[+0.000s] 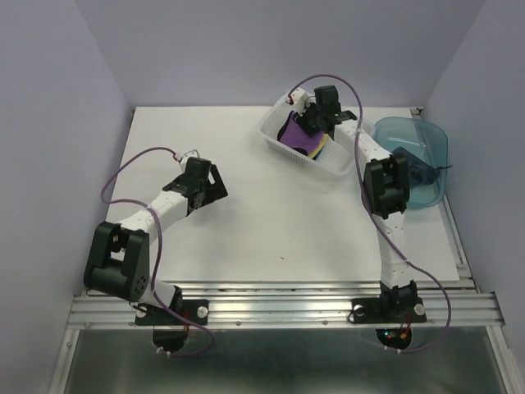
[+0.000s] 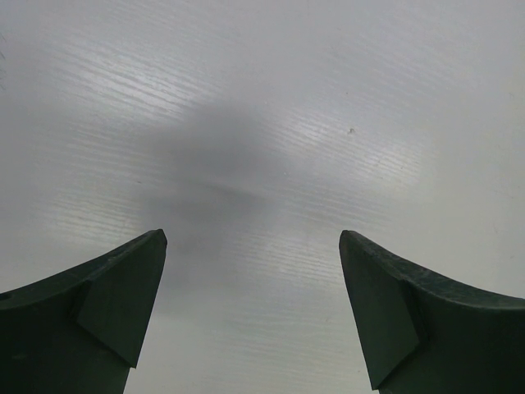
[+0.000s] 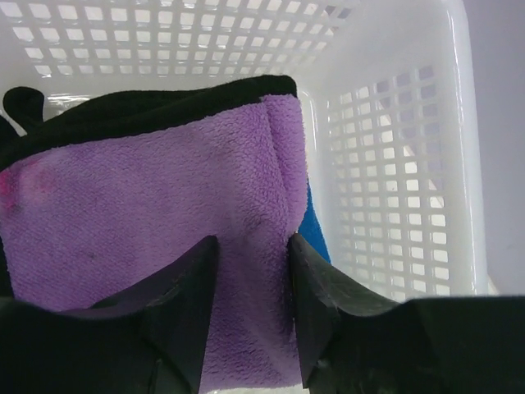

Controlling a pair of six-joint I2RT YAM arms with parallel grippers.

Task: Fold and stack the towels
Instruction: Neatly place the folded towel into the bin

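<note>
Fuzzy purple cloth towel (image 3: 156, 197) lies folded in the white slotted plastic basket (image 3: 394, 164). The right tool (image 3: 252, 246) reaches down over it, half-parted and gripping nothing; the left tool (image 2: 253, 238) gapes wide above the tabletop (image 2: 246, 82).

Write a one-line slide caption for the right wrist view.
Right gripper, jaws parted, at a purple towel lying in the white basket.

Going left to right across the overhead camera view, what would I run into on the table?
left gripper → white basket → teal bin
</note>
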